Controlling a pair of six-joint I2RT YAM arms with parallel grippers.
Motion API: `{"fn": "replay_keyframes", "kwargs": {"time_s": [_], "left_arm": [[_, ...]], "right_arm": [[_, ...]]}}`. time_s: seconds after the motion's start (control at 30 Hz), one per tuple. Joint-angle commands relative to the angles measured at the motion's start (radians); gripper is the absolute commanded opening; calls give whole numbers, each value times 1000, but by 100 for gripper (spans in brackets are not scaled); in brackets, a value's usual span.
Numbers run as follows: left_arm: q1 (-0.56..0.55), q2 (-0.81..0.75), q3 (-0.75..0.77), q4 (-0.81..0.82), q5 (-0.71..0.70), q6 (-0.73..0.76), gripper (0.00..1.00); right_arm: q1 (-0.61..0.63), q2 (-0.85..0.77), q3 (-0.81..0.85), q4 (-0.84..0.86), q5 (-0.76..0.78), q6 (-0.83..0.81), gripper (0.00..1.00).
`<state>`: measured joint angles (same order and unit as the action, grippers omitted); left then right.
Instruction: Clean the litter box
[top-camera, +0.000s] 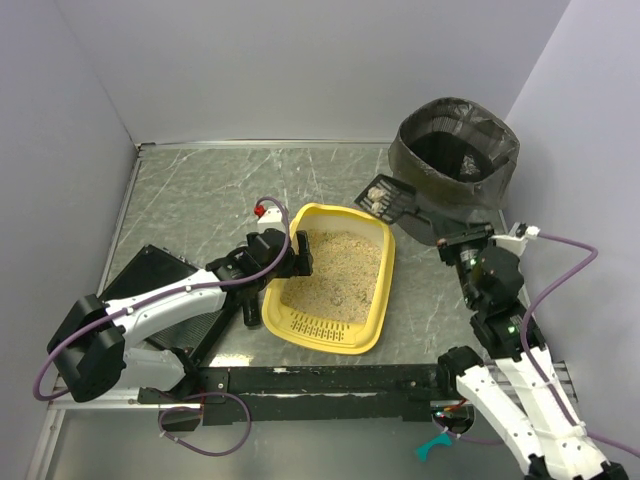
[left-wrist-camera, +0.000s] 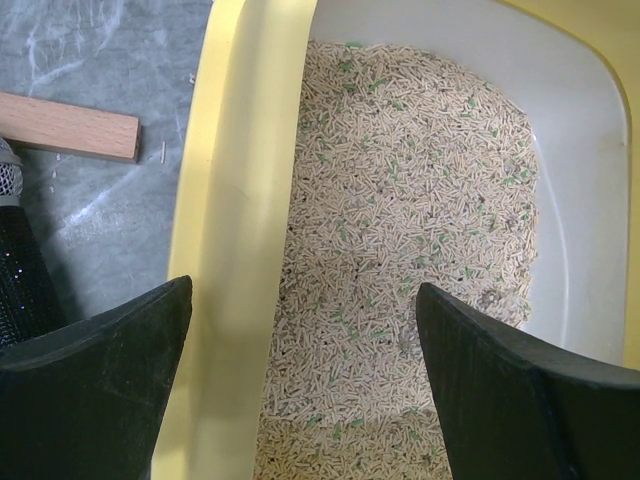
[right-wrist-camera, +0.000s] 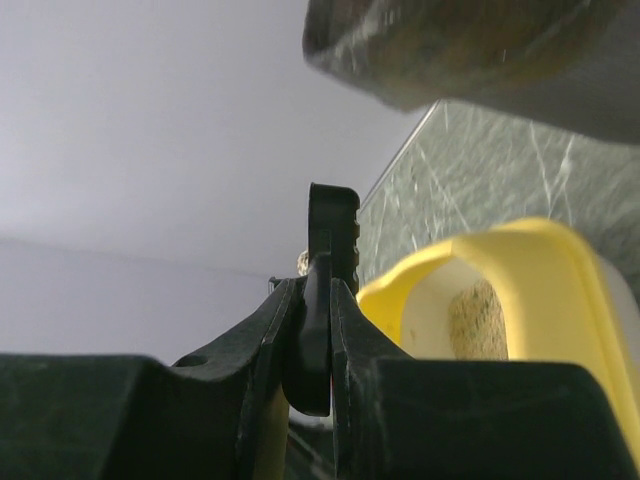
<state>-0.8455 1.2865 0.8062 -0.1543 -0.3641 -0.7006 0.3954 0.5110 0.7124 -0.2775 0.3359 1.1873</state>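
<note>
The yellow litter box (top-camera: 376, 298) lies mid-table with beige litter (top-camera: 338, 265) inside and a slotted grille at its near end. My left gripper (top-camera: 296, 256) is open and straddles the box's left rim (left-wrist-camera: 232, 250): one finger (left-wrist-camera: 90, 390) is outside, the other (left-wrist-camera: 520, 400) over the litter (left-wrist-camera: 410, 200). My right gripper (top-camera: 452, 240) is shut on the handle of a black scoop (top-camera: 386, 198), which carries two pale clumps and hangs between the box's far right corner and the bin. In the right wrist view the scoop (right-wrist-camera: 332, 225) stands edge-on between the fingers (right-wrist-camera: 365, 340), with the box (right-wrist-camera: 520, 260) behind.
A dark grey round bin (top-camera: 457, 165) with a bag liner stands at the back right, just beyond the scoop. A flat black tray (top-camera: 150, 290) lies at the left under my left arm. A wooden stick (left-wrist-camera: 70, 125) lies on the table left of the box. Walls close in on the left, back and right.
</note>
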Motion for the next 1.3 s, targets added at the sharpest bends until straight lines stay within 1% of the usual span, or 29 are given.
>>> {"fn": "replay_keyframes", "kwargs": {"time_s": [0.0, 0.07, 0.17, 0.2, 0.33, 0.4, 0.5, 0.53, 0.63, 0.67, 0.77, 0.8, 0.87, 0.93, 0.97, 1.0, 1.03, 1.07, 1.1, 1.2, 1.23, 1.27], "left_arm": [[3, -7, 7, 47, 5, 0, 97], [3, -3, 7, 58, 4, 1, 97], [11, 10, 11, 59, 7, 6, 97], [14, 14, 16, 56, 7, 7, 97], [26, 28, 21, 58, 20, 12, 97], [34, 34, 22, 56, 22, 10, 97], [48, 43, 24, 61, 33, 15, 97], [51, 53, 25, 62, 40, 18, 97], [62, 65, 36, 61, 48, 23, 99], [63, 68, 39, 59, 45, 27, 99], [63, 85, 53, 49, 28, 42, 95], [65, 89, 56, 47, 25, 49, 93], [63, 108, 67, 32, 10, 58, 86], [63, 123, 74, 19, -4, 64, 81], [65, 131, 77, 10, -21, 65, 79], [65, 140, 80, 1, -35, 69, 76], [65, 164, 94, -13, -53, 69, 69], [63, 180, 105, -55, -73, 59, 66], [65, 194, 116, -73, -99, 62, 65], [65, 220, 139, -123, -118, 59, 60], [63, 221, 142, -131, -122, 56, 56], [65, 217, 143, -140, -128, 35, 50]], "right_arm": [[-142, 60, 122, 102, -173, -3, 0], [-208, 92, 174, 107, -198, -14, 0], [-276, 127, 252, 96, -228, -31, 0], [-318, 135, 271, 97, -242, -31, 0], [-391, 170, 349, 75, -203, -58, 0], [-446, 185, 397, 69, -186, -115, 0], [-457, 216, 427, 70, -86, -193, 0], [-460, 239, 438, 61, -14, -221, 0], [-461, 300, 501, 21, 70, -362, 0], [-461, 313, 533, 15, 92, -440, 0], [-461, 354, 562, 20, 100, -595, 0], [-461, 362, 562, 24, 107, -621, 0], [-461, 385, 558, 27, 133, -704, 2], [-461, 409, 553, 61, 117, -788, 3], [-461, 422, 553, 64, 101, -872, 2], [-461, 446, 558, 61, 77, -894, 2], [-460, 460, 565, 49, 54, -925, 3], [-460, 472, 567, 54, 22, -946, 6], [-461, 494, 568, 58, -56, -975, 7], [-460, 518, 582, 72, -161, -1081, 9], [-460, 518, 573, 81, -213, -1138, 11], [-460, 515, 564, 109, -228, -1156, 15]]}}
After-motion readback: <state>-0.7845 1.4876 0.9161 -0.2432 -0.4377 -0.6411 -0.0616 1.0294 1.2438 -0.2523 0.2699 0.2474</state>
